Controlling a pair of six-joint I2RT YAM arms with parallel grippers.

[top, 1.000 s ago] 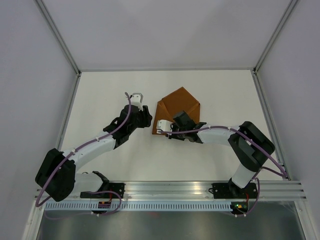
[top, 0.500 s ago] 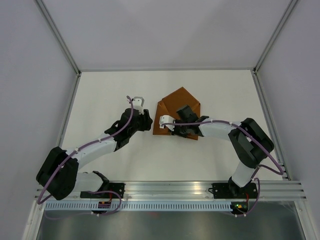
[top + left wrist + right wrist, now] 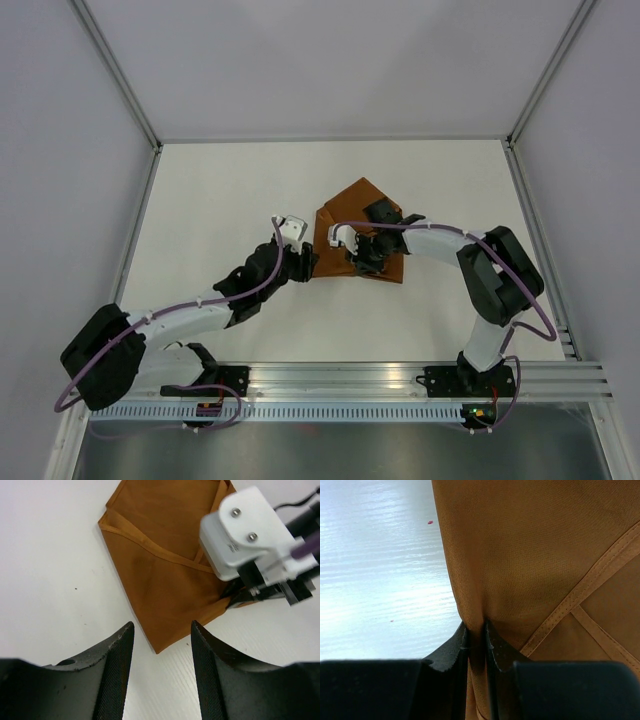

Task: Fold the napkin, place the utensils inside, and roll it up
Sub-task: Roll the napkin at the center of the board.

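The napkin lay folded on the white worktop, a little right of the middle, with one point towards the far edge and overlapping flaps whose hemmed edges crossed its face. It lay well apart from the far edge and from both side walls, with broad white surface showing to its left, its right and beyond it. On the near side, both arms reached in across the strip between the cloth and the mounting rail.

The left gripper stood at the napkin's near-left corner. Its jaws were parted, with a plain gap between them and nothing held. In the left wrist view the cloth's corner pointed into that gap; whether the fingers touched the cloth or the worktop could not be told.

The right gripper was over the near part of the napkin, just beside the left one. Its jaws were drawn nearly together, pinching a raised fold of the orange cloth. In the right wrist view the fabric ran down between the two dark fingertips, taut above them, with the napkin's edge just to the left and bare worktop beyond it.
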